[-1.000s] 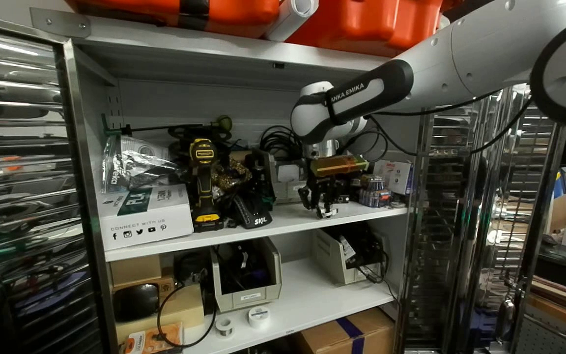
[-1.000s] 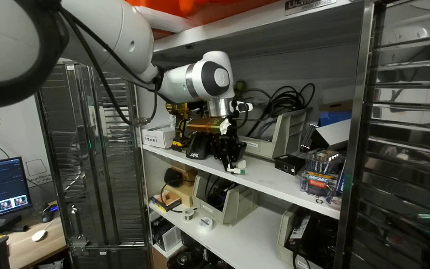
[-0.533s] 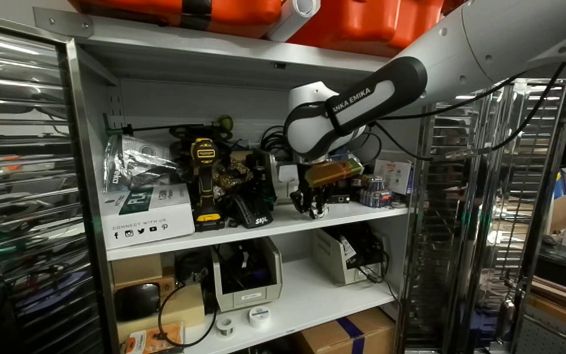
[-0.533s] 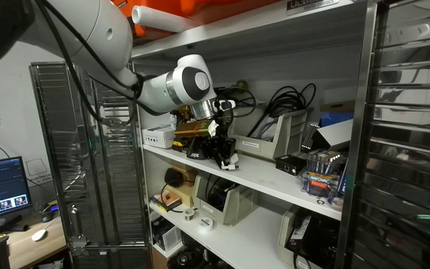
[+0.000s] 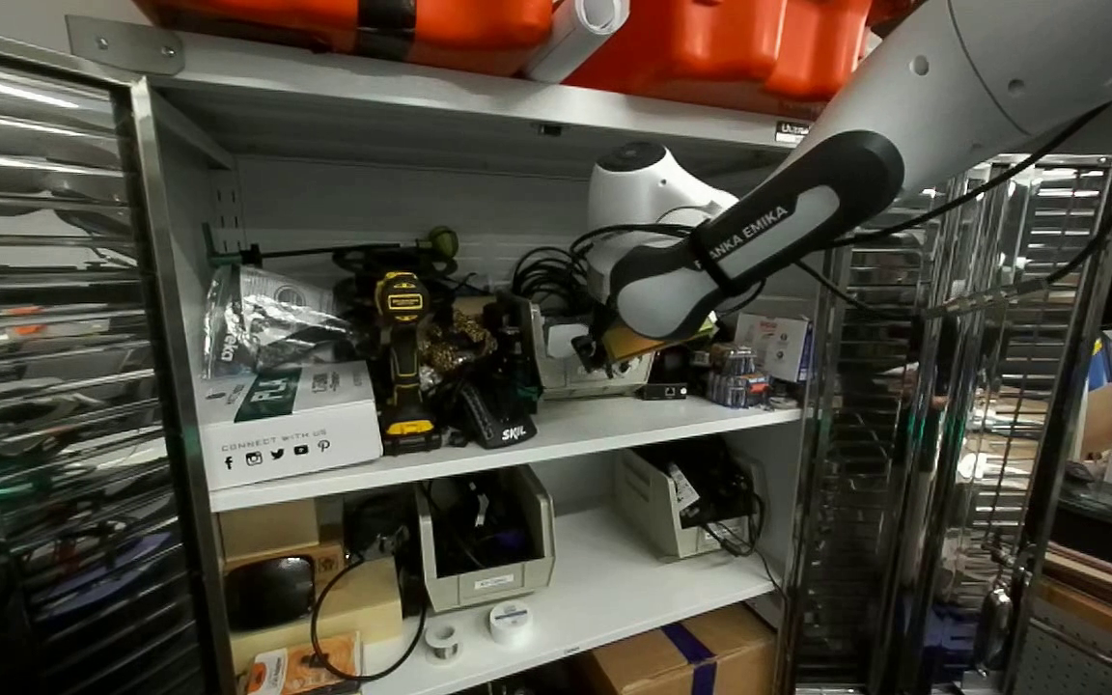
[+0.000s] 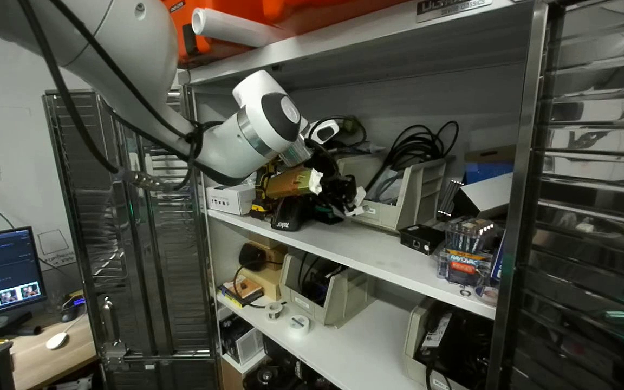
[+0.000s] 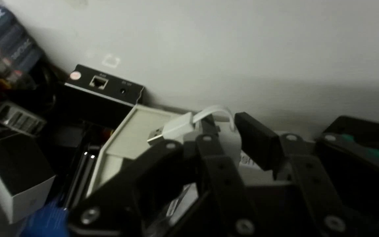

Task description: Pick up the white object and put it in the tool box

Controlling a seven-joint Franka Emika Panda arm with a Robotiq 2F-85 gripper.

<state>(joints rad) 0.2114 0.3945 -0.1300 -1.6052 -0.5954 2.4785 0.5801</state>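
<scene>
The white object is a short white cable piece with a USB plug (image 7: 178,126) and a thin looped lead. My gripper (image 7: 229,131) has its dark pads on both sides of the object's white body and is shut on it. The plug sticks out beside one finger. In an exterior view the gripper (image 6: 347,197) is tilted above the upper shelf, with the white object (image 6: 359,196) at its tips. A light grey bin (image 6: 421,189) holding cables stands just behind it. In an exterior view the arm hides most of the gripper (image 5: 597,353), and the object is hidden.
A black network box (image 6: 421,238) and a battery pack (image 6: 463,265) stand beyond the bin on the upper shelf (image 6: 366,254). A yellow drill (image 5: 402,357), a SKIL tool (image 5: 493,415) and a white PLA box (image 5: 291,425) stand at the other end.
My gripper has risen from just above the shelf and tilted so its tips point toward the grey bin. The white object has moved up with it, and the arm has shifted.
</scene>
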